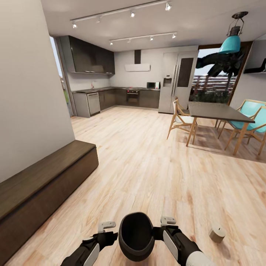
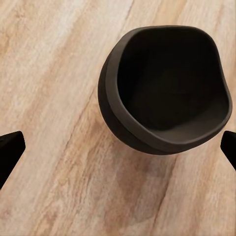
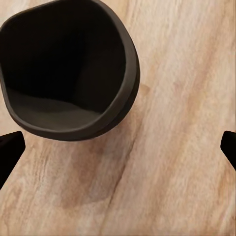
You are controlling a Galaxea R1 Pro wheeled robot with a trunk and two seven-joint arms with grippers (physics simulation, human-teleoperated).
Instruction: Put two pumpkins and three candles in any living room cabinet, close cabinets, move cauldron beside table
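- The round black open-mouthed cauldron (image 1: 136,236) sits on the pale wood plank floor (image 1: 155,173), directly between our two arms.
- Our left gripper (image 1: 106,226) and right gripper (image 1: 168,221) flank it — both fingers spread wide, gripping nothing.
- Neither arm looks nearer; we judge a two-sided squeeze fits.
- The grey dining tabletop (image 1: 218,111) lies well ahead to the right; the long dark-brown cabinet (image 1: 44,181) lies left.

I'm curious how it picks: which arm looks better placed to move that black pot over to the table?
Probably the right arm. The cauldron sits between both grippers, left and right, each open, but the table stands on the robot's right.
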